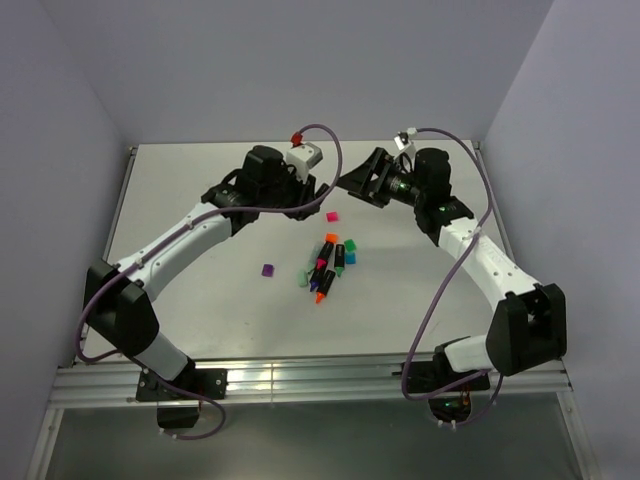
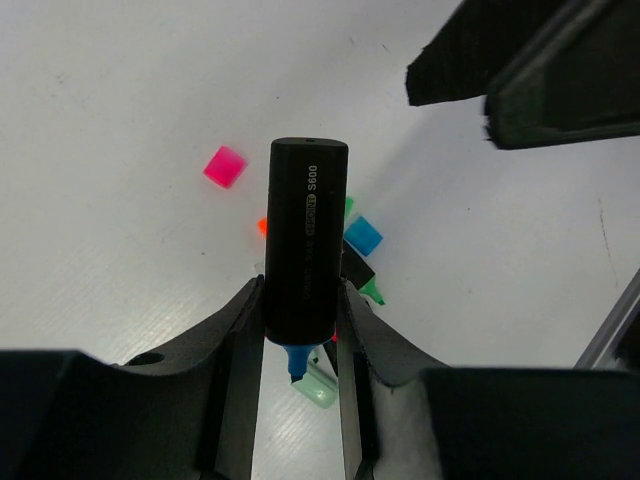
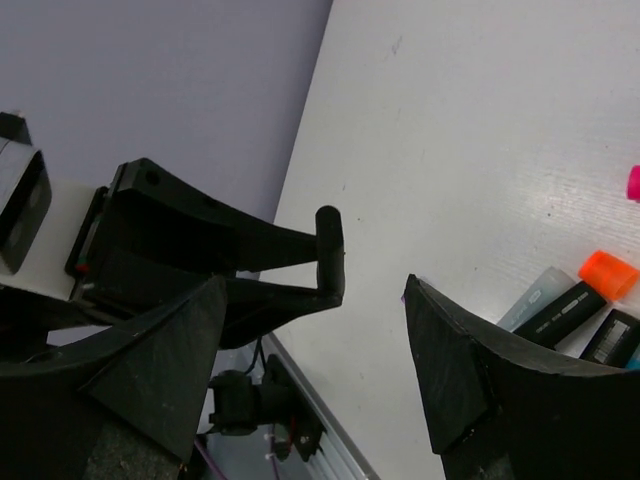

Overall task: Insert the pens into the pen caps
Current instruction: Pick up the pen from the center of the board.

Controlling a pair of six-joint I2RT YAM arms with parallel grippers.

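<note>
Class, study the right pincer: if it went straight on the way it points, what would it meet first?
Probably the black pen gripped by the left pincer, which sits straight ahead of the open right pincer; how far off is unclear.

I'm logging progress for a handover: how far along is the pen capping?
Done: no pen is clearly capped; the pink cap, purple cap, green cap and teal cap lie loose. In hand: the left gripper clamps the blue-tipped pen, uncapped; the right gripper is open, empty. Left: that pen plus the piled pens.
</note>
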